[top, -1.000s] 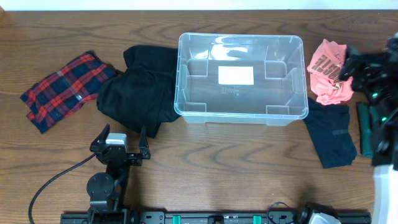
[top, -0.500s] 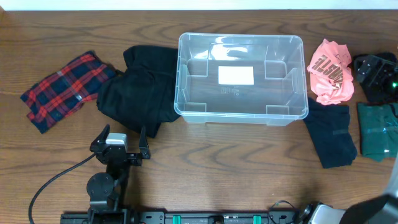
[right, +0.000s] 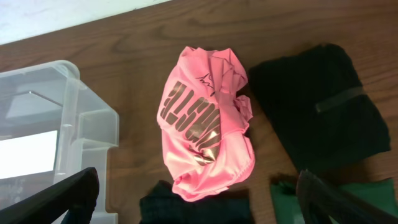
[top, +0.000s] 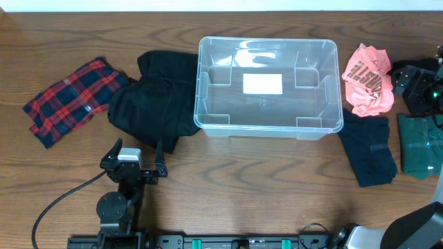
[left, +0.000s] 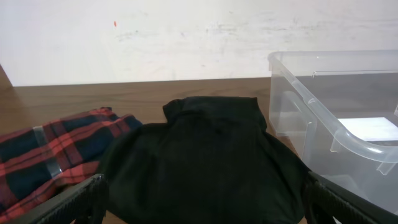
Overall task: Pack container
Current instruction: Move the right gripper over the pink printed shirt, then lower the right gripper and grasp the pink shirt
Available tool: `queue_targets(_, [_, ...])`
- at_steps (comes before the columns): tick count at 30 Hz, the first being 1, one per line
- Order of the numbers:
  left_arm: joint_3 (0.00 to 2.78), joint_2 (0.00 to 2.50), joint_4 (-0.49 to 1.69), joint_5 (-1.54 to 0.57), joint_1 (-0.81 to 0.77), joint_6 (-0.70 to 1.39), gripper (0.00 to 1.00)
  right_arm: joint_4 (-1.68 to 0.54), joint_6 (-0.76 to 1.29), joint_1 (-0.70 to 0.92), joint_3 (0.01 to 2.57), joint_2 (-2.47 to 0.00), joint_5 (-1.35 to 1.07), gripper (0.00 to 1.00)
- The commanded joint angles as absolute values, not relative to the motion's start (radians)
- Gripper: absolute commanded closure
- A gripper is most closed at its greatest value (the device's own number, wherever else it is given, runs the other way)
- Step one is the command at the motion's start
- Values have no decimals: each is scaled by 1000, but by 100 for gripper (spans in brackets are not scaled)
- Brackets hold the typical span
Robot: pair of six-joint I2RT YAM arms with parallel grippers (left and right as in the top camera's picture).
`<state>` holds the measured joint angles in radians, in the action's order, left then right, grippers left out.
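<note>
Standing well apart from the container [top: 208, 104], right pincer [top: 408, 81] gapes.

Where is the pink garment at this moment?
In the overhead view the pink garment lies on the right side, beside the container's right end, with a dark folded garment just below it.

In the overhead view the right arm [top: 429, 223] left the picture at the lower right corner, and the green garment [top: 419, 146] ran off the right edge. The left wrist view cut the container [left: 329, 124] at the right and the plaid cloth [left: 43, 155] at the lower left. Of the left gripper [left: 205, 208] and the right gripper [right: 202, 202], the wrist views showed only finger ends in the bottom corners. The pink shirt [right: 205, 124] was folded over part of its lettering. Any print on the label [top: 262, 84] was too small to tell.
</note>
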<state>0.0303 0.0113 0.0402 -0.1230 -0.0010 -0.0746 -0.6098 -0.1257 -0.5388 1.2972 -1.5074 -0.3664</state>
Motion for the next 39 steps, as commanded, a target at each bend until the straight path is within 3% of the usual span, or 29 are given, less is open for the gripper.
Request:
queue_targets(1, [4, 11, 58, -122, 2, -66, 2, -606, -159, -550, 1327, -1515, -363, 1])
queue_targets(12, [4, 11, 58, -122, 2, -66, 2, -594, -244, -550, 1327, -1600, -384, 2])
queue_targets(19, [4, 11, 58, -122, 2, -66, 2, -527, -366, -550, 1327, -1699, -407, 15])
queue_targets(33, [4, 11, 58, -122, 2, -66, 2, -366, -371, -549, 1327, -1897, -390, 1])
queue_targets(39, [4, 11, 58, -122, 2, -65, 2, -281, -371, -548, 1327, -1953, -397, 1])
